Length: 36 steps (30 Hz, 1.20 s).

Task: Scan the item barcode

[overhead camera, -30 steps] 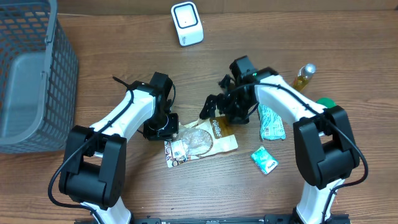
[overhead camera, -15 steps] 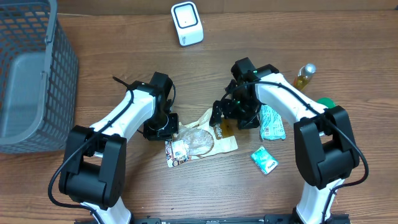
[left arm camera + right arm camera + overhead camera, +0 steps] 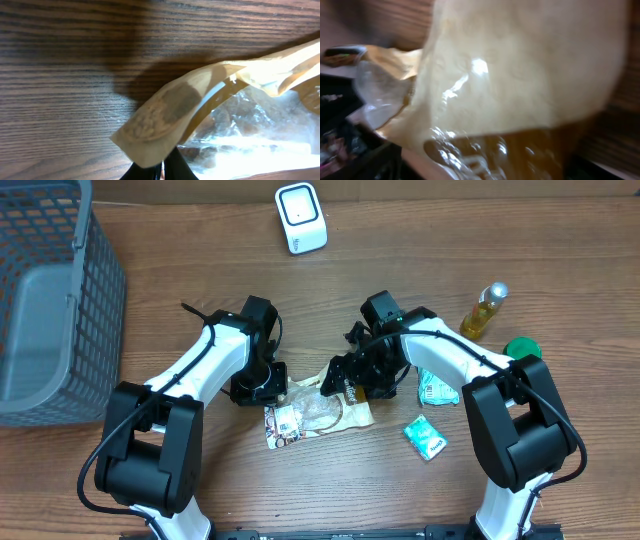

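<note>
— So where is the snack pouch [image 3: 318,412]?
— On the wooden surface [image 3: 200,260], in the middle, between the two arms. It is kraft-brown film with a clear window.
— Which way does it run?
— Its long axis goes nearly left to right across the surface. It is tilted a little, so the right end lies farther from the robot than the left. A white printed label sits at the near-left end, turned up toward the overhead camera. The brown end points right, under the right arm.
— And the left end effector [image 3: 266,386]?
— Closed tight on the pouch's left edge. In the left wrist view a tan corner of the film is pinched between the dark fingers [image 3: 182,169] at the bottom of the picture. That corner stands clear of the wood and throws a shadow.
— The right end effector [image 3: 346,382]?
— Down over the right part of the pouch, at its far edge. Its own camera shows only blurred brown film and glare, but the jaws are still wide, not gripping.
— Where is the scanner?
— The white scanner [image 3: 301,218] stands near the far edge of the surface, well apart from the pouch.
— Anything else?
— A blue-grey plastic basket [image 3: 100,290] is at far left and a bottle of yellow liquid [image 3: 483,308] is off to the right. A small teal packet [image 3: 426,437] lies near the pouch's right end.
</note>
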Each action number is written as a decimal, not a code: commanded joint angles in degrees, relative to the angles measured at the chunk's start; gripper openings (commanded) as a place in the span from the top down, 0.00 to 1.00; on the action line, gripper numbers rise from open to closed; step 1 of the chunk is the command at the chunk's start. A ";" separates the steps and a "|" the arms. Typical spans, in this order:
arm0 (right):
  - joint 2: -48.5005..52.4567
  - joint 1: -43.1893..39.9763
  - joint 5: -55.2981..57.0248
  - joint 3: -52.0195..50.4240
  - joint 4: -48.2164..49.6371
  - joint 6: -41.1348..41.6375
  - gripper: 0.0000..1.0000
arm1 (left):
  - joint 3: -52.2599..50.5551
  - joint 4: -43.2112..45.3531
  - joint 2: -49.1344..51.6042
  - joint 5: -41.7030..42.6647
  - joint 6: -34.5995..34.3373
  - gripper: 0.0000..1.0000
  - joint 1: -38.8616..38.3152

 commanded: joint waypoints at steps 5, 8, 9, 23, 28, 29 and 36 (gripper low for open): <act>1.33 0.39 -8.09 -4.66 7.39 -0.24 0.23 | -0.39 0.02 1.05 0.11 0.83 0.92 -0.44; 1.33 0.39 -8.11 -4.66 9.29 -0.20 0.32 | -0.39 0.11 1.05 0.11 0.83 0.91 -0.44; 1.33 0.39 -8.09 -4.68 9.79 -0.20 0.34 | -0.39 0.11 1.05 0.11 0.83 0.91 -0.44; 1.33 0.39 -8.02 -4.87 15.37 -0.22 0.48 | -0.39 0.70 1.05 0.09 0.83 0.89 -0.42; 1.36 0.39 -8.02 -5.84 17.14 -0.20 0.48 | -0.39 0.72 1.05 0.11 0.83 0.89 -0.42; 1.38 0.39 -8.02 -6.12 17.51 -0.20 0.48 | -0.39 0.72 1.05 0.09 0.83 0.89 -0.42; 1.70 0.46 -8.02 -6.32 18.23 -0.17 0.48 | -0.39 1.14 1.05 0.09 0.83 0.88 -0.44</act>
